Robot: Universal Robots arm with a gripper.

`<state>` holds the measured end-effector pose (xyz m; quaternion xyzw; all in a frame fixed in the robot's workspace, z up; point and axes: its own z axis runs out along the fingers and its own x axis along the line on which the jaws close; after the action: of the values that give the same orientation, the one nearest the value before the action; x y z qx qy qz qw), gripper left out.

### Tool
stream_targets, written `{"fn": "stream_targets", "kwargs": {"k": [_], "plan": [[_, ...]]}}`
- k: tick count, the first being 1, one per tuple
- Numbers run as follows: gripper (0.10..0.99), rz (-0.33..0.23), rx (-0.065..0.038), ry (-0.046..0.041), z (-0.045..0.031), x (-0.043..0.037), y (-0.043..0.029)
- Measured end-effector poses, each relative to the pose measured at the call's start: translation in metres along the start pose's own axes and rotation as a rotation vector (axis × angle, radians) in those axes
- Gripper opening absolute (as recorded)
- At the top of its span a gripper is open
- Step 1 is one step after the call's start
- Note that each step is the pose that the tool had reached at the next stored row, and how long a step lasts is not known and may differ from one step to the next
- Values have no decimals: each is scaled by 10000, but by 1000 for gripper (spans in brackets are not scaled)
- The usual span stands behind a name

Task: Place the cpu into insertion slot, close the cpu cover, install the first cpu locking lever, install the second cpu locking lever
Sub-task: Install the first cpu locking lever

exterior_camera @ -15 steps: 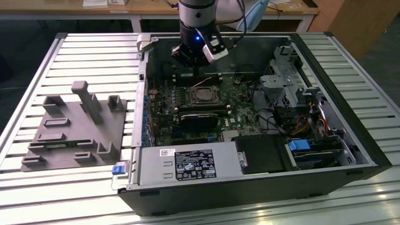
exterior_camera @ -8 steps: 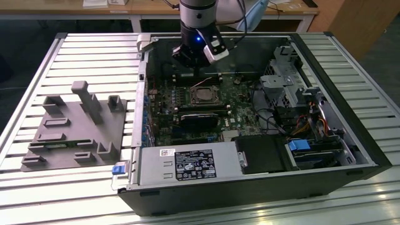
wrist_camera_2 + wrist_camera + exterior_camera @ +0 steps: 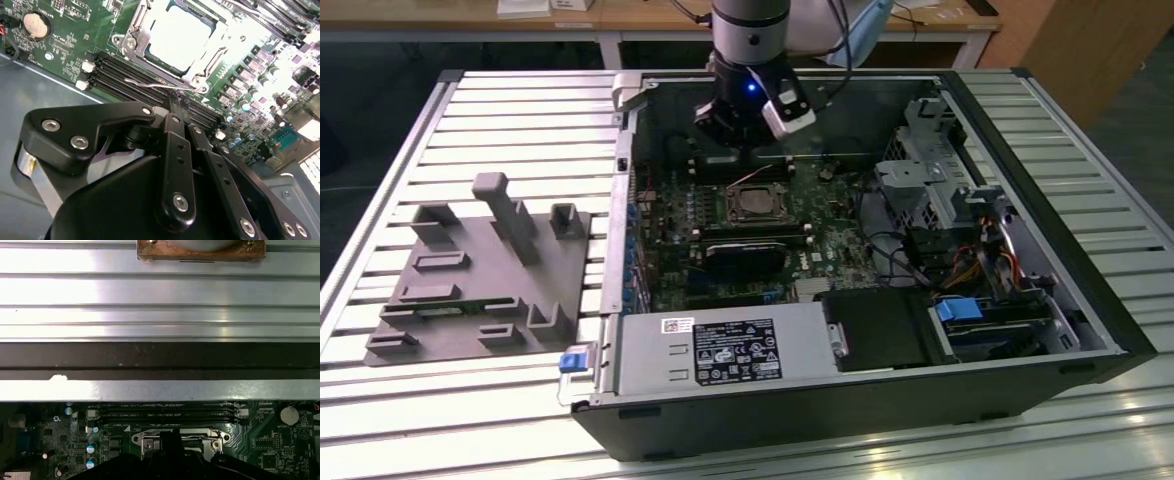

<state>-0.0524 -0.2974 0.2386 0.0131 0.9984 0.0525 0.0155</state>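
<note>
Inside the open computer case [image 3: 1067,300] on the slatted metal table [image 3: 494,110], I have the gripper [image 3: 176,102] lowered over the green motherboard [image 3: 674,215], just on the far side of the insertion slot [image 3: 757,203] as the exterior view shows it; in the second wrist view its two black fingers [image 3: 172,150] run together to a narrow tip, so I read the claw as closed with nothing visibly caught in it; that tip sits over the long black memory slots [image 3: 135,80], right beside a thin silver wire lever [image 3: 150,85] that lies across them and runs toward the socket corner, though I cannot tell whether tip and lever touch; the cpu [image 3: 177,36] is already seated in the socket, its pale metal top showing bright through the window of the cpu cover [image 3: 137,40], which lies flat around it with screws at its corners; in the first wrist view I see the memory slots [image 3: 167,412] beyond the socket's metal frame [image 3: 180,439], then the case's metal edge [image 3: 160,390] and the ribbed table [image 3: 160,290] past that; in the exterior view a black block [image 3: 744,255] sits on the board just near of the socket, the grey power supply [image 3: 720,350] fills the near side of the case, blue-tabbed drive parts [image 3: 961,310] lie to the exterior view's right, and a grey fixture tray [image 3: 474,275] with upright posts rests on the table to the exterior view's left, close beside the case.
</note>
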Motion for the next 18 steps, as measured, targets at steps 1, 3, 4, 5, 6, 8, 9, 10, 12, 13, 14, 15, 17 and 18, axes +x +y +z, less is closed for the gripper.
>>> {"fn": "stream_targets", "kwargs": {"k": [1,3,4,5,6,8,9,10,12,13,14,15,17,18], "plan": [[106,-6,2,3,5,-6,3],[106,-5,-1,1,16,-26,12],[106,-4,-1,1,22,-36,16],[106,-4,-1,0,29,-44,19],[106,-3,-3,-1,39,-54,23],[106,-4,0,1,62,-77,33],[106,-3,0,1,75,-89,37],[106,-3,0,2,89,-102,42],[106,-3,0,2,115,-123,50],[106,-2,0,2,126,-129,54],[106,-1,1,2,134,-134,57],[106,-1,0,2,141,-139,59],[106,-1,2,1,151,-154,66],[106,-1,1,1,156,-159,69]]}}
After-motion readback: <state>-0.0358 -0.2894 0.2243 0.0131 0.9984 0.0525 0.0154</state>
